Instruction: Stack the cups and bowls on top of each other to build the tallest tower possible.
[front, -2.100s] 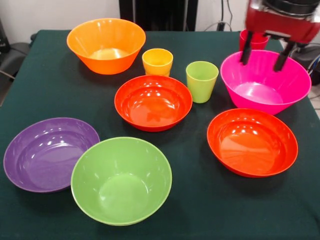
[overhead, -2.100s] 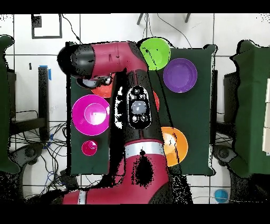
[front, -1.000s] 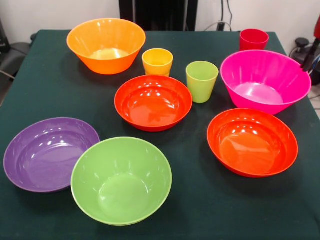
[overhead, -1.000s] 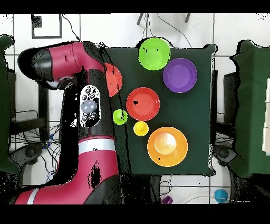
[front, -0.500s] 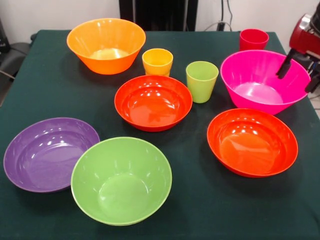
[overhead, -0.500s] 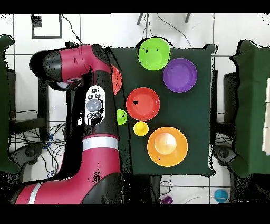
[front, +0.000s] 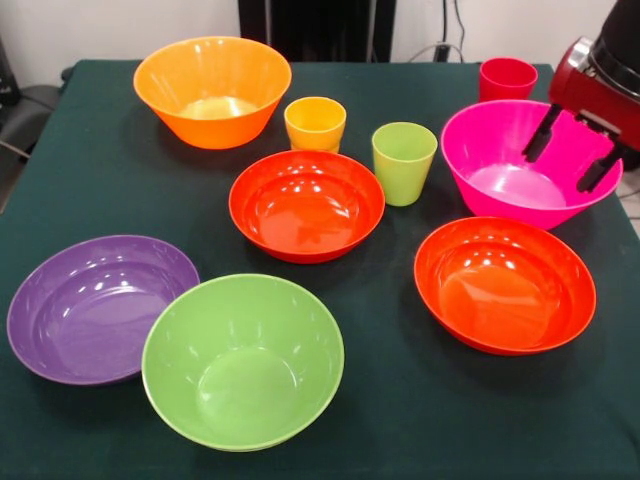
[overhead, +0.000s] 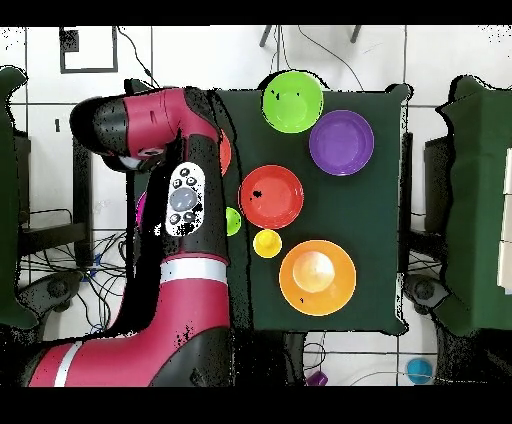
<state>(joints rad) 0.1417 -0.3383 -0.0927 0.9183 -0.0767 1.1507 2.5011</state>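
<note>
My gripper (front: 557, 173) hangs open and empty over the right side of the magenta bowl (front: 505, 165). The red cup (front: 507, 78) stands behind that bowl, and the green cup (front: 404, 160) and yellow cup (front: 315, 123) to its left. One red-orange bowl (front: 306, 205) sits mid-table, another (front: 504, 285) in front of the magenta one. The orange bowl (front: 212, 90) is far left, the purple bowl (front: 100, 308) and green bowl (front: 243, 360) near left. All stand singly; no tower shows. Overhead, the arm (overhead: 185, 200) hides the gripper and most of the magenta bowl.
A dark green cloth (front: 400, 400) covers the table. Overhead, the green bowl (overhead: 292, 101), purple bowl (overhead: 341, 142), red-orange bowl (overhead: 271, 196), yellow cup (overhead: 267, 243) and orange bowl (overhead: 317, 277) show right of the arm. Cables lie on the floor (overhead: 100, 270) beside the table.
The gripper swung away past the table's right edge in the front view, then came back in over the magenta bowl's right side, still open. No bowl or cup has moved.
</note>
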